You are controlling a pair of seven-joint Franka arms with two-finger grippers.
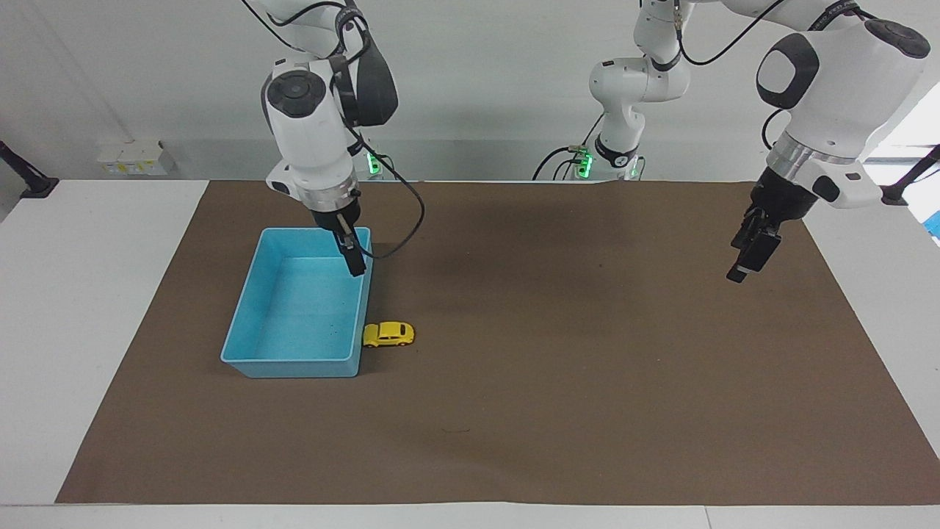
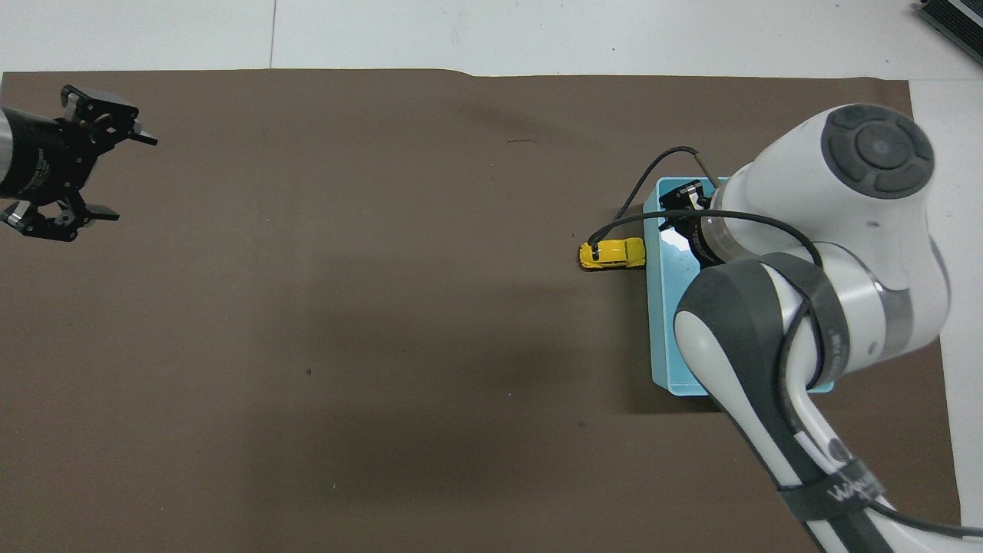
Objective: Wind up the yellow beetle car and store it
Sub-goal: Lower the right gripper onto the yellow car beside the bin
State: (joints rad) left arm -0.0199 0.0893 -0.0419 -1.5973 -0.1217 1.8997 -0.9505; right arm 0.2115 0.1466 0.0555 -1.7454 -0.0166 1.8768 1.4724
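Facing view, small yellow beetle car (image 1: 388, 334) touching blue bin (image 1: 253, 365), right gripper (image 1: 354, 262) open, empty over bin, left gripper (image 1: 747, 258) open, empty over brown mat (image 1: 558, 382).

**What the two views hide or cut off**

In the overhead view the right arm (image 2: 814, 307) covers most of the blue bin (image 2: 662, 322); mainly the wall nearest the yellow beetle car (image 2: 612, 253) and a strip of the floor beside it show. The bin's corner toward the right arm's end of the table peeks out beside the arm. The right gripper (image 2: 680, 201) is almost fully under its own wrist, so its fingers cannot be judged there. A black cable (image 2: 637, 219) crosses one end of the car. The left arm (image 2: 31, 157) is cut by the picture's edge. In the facing view both arms' upper links leave the top edge. The car's wheels and any winding key are too small to tell.
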